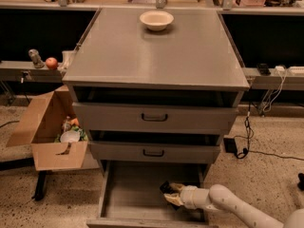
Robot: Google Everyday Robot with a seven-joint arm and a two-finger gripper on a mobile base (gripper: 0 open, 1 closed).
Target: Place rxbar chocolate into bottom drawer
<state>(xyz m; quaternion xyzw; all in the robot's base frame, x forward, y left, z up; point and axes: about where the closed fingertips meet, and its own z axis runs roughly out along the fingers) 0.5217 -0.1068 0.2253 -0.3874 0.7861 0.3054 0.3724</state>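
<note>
Jaws letting go of rxbar chocolate [166,188] (black wrapper), low inside bottom drawer [128,184], right side.

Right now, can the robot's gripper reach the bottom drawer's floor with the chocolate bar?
Probably yes. The bottom drawer is pulled open, and the gripper, letting go of the rxbar chocolate, sits low inside it with bare floor beside it.

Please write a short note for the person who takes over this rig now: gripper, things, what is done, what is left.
Gripper: inside the open bottom drawer, on its right side, letting go of the rxbar chocolate.
Bar: in the gripper, within the drawer, being released.
Done: drawer is open, bar is inside it.
Left: finish releasing the bar, then probably pull the arm out.
</note>
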